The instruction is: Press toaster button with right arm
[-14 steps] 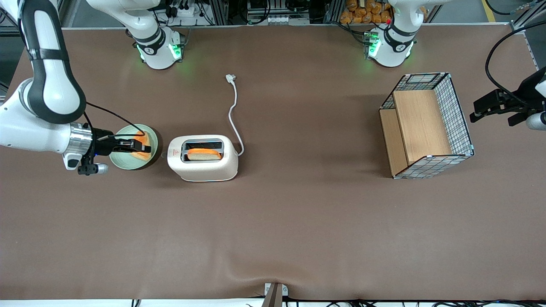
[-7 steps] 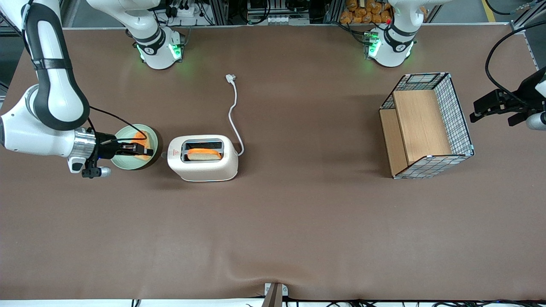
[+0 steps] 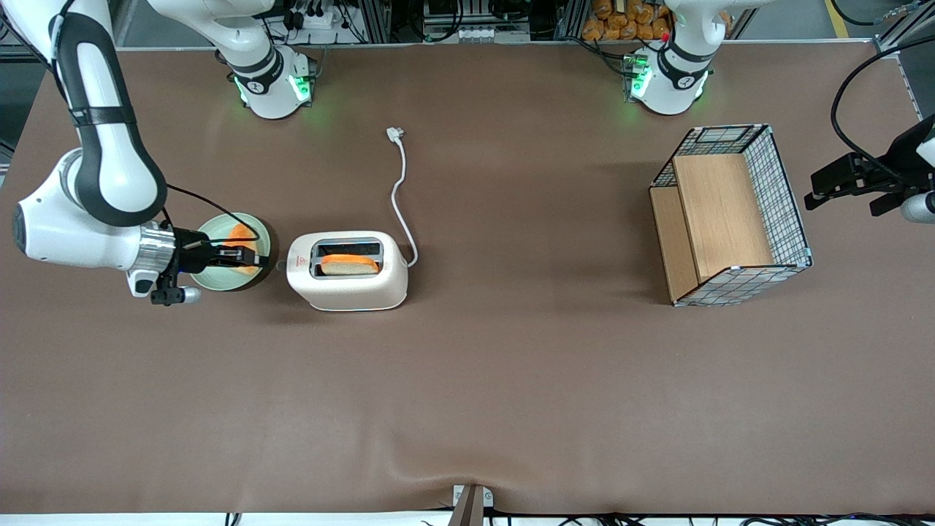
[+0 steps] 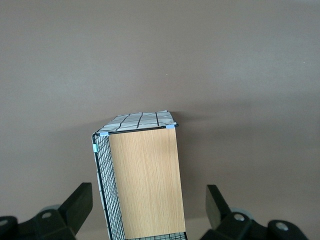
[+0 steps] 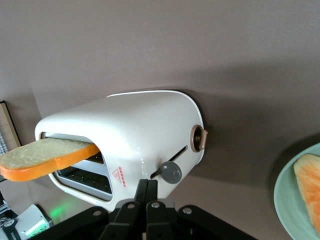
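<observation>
The cream-white toaster (image 3: pixel 350 281) stands on the brown table with a slice of toast (image 3: pixel 349 264) in one slot. It also shows in the right wrist view (image 5: pixel 145 125), where the round grey toaster button (image 5: pixel 171 172) sticks out of a slot in its narrow end. The right arm's black gripper (image 3: pixel 257 258) is shut and empty. It hovers over a green plate (image 3: pixel 213 279), a short gap from that narrow end. In the wrist view its closed fingertips (image 5: pixel 147 184) sit just short of the button, not touching it.
The plate holds an orange slice (image 3: pixel 238 235), which also shows in the wrist view (image 5: pixel 310 185). A copper-ringed dial (image 5: pixel 198 138) is on the same toaster end. The white cord (image 3: pixel 398 193) runs away from the front camera. A wire basket with wooden boards (image 3: pixel 730 212) lies toward the parked arm's end.
The right arm has shifted a little toward the toaster, bringing the shut gripper slightly closer to its narrow end. The toaster and toast have not moved.
</observation>
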